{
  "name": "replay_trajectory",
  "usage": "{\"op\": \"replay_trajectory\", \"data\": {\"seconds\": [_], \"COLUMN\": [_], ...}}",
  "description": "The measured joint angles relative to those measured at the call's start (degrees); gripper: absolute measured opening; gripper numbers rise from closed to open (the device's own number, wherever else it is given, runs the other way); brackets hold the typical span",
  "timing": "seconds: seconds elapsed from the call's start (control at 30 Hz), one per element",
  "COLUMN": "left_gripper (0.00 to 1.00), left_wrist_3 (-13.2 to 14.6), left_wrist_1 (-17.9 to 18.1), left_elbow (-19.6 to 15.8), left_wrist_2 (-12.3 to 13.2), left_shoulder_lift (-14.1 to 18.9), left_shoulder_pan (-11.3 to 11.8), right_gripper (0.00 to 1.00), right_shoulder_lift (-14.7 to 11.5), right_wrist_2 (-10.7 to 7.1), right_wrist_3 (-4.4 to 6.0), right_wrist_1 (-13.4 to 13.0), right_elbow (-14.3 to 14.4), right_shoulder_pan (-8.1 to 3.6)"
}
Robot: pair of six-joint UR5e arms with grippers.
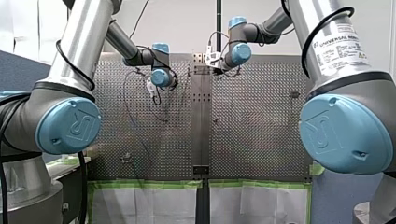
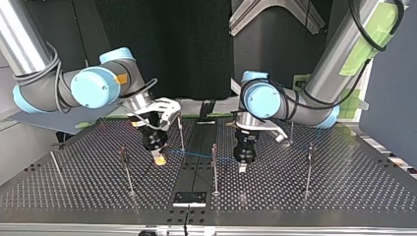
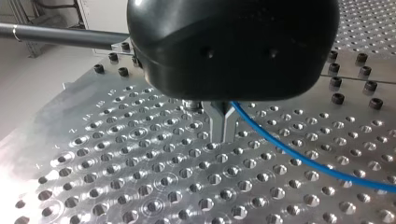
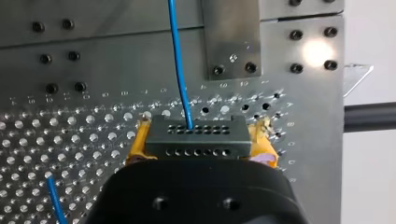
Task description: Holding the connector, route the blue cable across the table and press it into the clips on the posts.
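1. My right end effector (image 2: pixel 158 158) is clamped on the connector (image 4: pixel 196 136), its yellow pads on the block's two short sides.
2. The cable (image 3: pixel 303 158) leaves the connector's face and runs just above the surface (image 2: pixel 344 187) to my left end effector (image 3: pixel 222 126). Those metal fingers are together and appear to pinch the cable.
3. In the top view the span lies between the two arms, passing beside the middle post (image 2: pixel 215 167). The clips are too small to make out.
4. The cable looks thin, light and limp. It will likely sag unless kept taut, and it may slide through a loose pinch.
5. The connector is rigid, so it is the sound place to grip. A sharp pull where the cable enters it could strain that joint.
6. Take the cable close beside a post when pressing it in.
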Motion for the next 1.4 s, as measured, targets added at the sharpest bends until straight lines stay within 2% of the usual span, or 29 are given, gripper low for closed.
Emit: {"op": "replay_trajectory", "data": {"seconds": [0.13,0.17,0.2,0.23,0.27,0.3,0.33,0.37,0.4,0.43,0.5,0.53,0.57,0.93,1.17,1.4], "left_gripper": [0.02,0.15,0.23,0.23,0.36,0.44,0.44,0.53,0.70,0.70,0.94,0.94,1.00,1.00,1.00,1.00], "left_wrist_3": [-0.1,-0.1,-0.1,-0.2,-0.2,-0.2,-0.1,-0.1,0.0,0.0,0.2,0.3,0.4,1.7,1.8,1.9], "left_wrist_1": [-0.5,-0.6,-0.8,-0.9,-1.3,-1.6,-2.0,-2.5,-2.9,-3.4,-4.4,-4.9,-5.4,-10.2,-12.7,-13.0], "left_elbow": [0.0,0.0,0.0,0.0,0.0,0.0,0.0,0.0,0.0,0.0,0.0,0.0,0.0,-0.5,-3.2,-6.2], "left_wrist_2": [0.0,0.0,0.0,0.0,0.0,-0.1,-0.1,-0.1,-0.1,-0.1,-0.1,-0.1,-0.2,-1.9,-2.1,-2.2], "left_shoulder_lift": [0.0,0.0,0.0,0.0,0.0,0.0,0.0,0.0,0.1,0.1,0.2,0.3,0.5,4.0,7.0,10.0], "left_shoulder_pan": [0.0,-0.1,-0.1,-0.2,-0.3,-0.4,-0.5,-0.6,-0.7,-0.8,-1.0,-1.0,-1.1,-3.0,-5.0,-6.4], "right_gripper": [0.00,0.00,0.00,0.00,0.00,0.00,0.00,0.00,0.00,0.00,0.00,0.00,0.00,0.00,0.00,0.00], "right_shoulder_lift": [0.9,1.0,1.2,1.2,1.3,1.4,1.4,1.5,1.5,1.5,1.5,1.5,1.5,1.5,1.5,1.5], "right_wrist_2": [-0.30,-0.44,-0.54,-0.63,-0.72,-0.75,-0.79,-0.81,-0.82,-0.83,-0.84,-0.88,-0.99,-1.43,-1.45,-1.52], "right_wrist_3": [0.19,0.21,0.22,0.24,0.27,0.29,0.30,0.31,0.32,0.33,0.33,0.34,0.34,0.17,0.01,-0.09], "right_wrist_1": [-0.2,-0.3,-0.3,-0.4,-0.5,-0.5,-0.5,-0.6,-0.6,-0.6,-0.6,-0.6,-0.6,-0.6,-0.6,-0.5], "right_elbow": [-0.3,-0.4,-0.5,-0.5,-0.6,-0.7,-0.7,-0.8,-0.8,-0.9,-0.9,-0.9,-0.9,-1.0,-1.0,-1.2], "right_shoulder_pan": [-0.82,-1.07,-1.25,-1.44,-1.70,-1.88,-2.06,-2.26,-2.37,-2.45,-2.56,-2.64,-2.83,-3.75,-3.99,-4.11]}}
